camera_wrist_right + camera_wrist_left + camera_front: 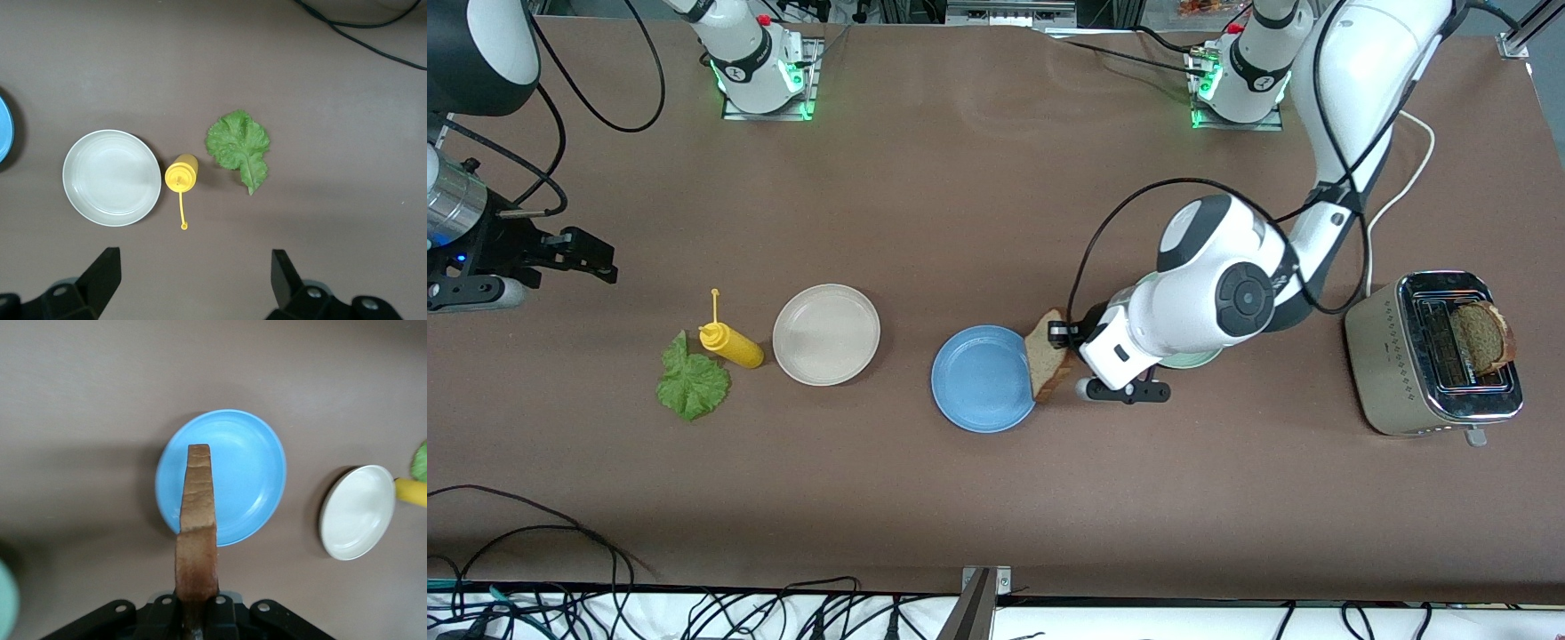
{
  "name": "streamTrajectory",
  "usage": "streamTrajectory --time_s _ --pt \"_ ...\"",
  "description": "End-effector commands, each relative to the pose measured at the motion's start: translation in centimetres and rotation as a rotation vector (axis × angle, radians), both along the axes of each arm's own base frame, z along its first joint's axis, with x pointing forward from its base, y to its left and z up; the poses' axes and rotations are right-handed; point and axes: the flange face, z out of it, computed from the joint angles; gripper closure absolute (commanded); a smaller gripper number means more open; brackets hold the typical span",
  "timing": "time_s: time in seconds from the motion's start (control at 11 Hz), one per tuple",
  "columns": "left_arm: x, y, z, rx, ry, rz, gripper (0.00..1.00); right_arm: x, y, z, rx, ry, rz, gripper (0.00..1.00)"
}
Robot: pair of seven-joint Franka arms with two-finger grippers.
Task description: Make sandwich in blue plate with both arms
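The brown surface [960,498] stretches wide, with both arms based along its top edge. The left arm [1352,107] bends down from its base and reaches toward the middle, its white wrist hanging over a pale green plate [1192,360] that is mostly hidden beneath it. At the left arm's end of the surface stands a steel toaster [1405,356], with one slice of brown bread [1483,336] sticking up out of a slot.

The right arm waits at its own end, raised above the surface. Its right tool [193,277] hangs released, the two fingers [100,273] spread wide, over the bare surface close to the lettuce and the bottle.

The blue plate [974,391] sits near the middle, nothing lying in it. Beside it, toward the right arm's end, is a beige plate [826,334], well apart from the blue one. Just beside the beige plate, a yellow squeeze bottle [732,344] lies on its side with its thin nozzle pointing away from the front camera. A crinkled green lettuce leaf [691,382] lies flat, touching or nearly touching the bottle, slightly nearer the front camera.

The left tool [1060,336] is clenched on a bread slice [1048,356], gripping it by one edge. The slice stands on edge, held upright over the rim of the blue plate on the side toward the left arm's end. From the left wrist view its crust [197,520] runs out across the plate's inside.
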Motion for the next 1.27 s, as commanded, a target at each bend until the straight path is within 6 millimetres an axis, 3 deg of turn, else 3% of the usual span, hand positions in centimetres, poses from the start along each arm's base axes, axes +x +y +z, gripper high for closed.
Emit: streamTrajectory --time_s 0.0,0.09,0.27,0.64,1.18 --pt "0.4 -3.5 -3.4 -0.112 0.002 0.114 1.00 -0.1 0.1 0.5 0.000 -0.008 -0.008 0.00" --pt "-0.1 -5.1 -4.7 -0.127 -0.003 0.122 1.00 -0.1 0.0 0.5 -0.002 -0.008 -0.009 0.00" --pt "-0.2 -6.4 -7.0 -0.158 -0.022 0.147 1.00 0.1 -0.3 0.2 -0.005 -0.011 -0.010 0.00" --pt "-0.8 -7.8 -11.1 -0.179 -0.015 0.164 1.00 0.5 -0.9 -0.3 -0.011 -0.014 -0.009 0.00" --pt "-1.2 -7.9 -13.7 -0.172 0.010 0.155 1.00 0.9 -1.5 -1.0 0.002 -0.012 -0.035 0.00"
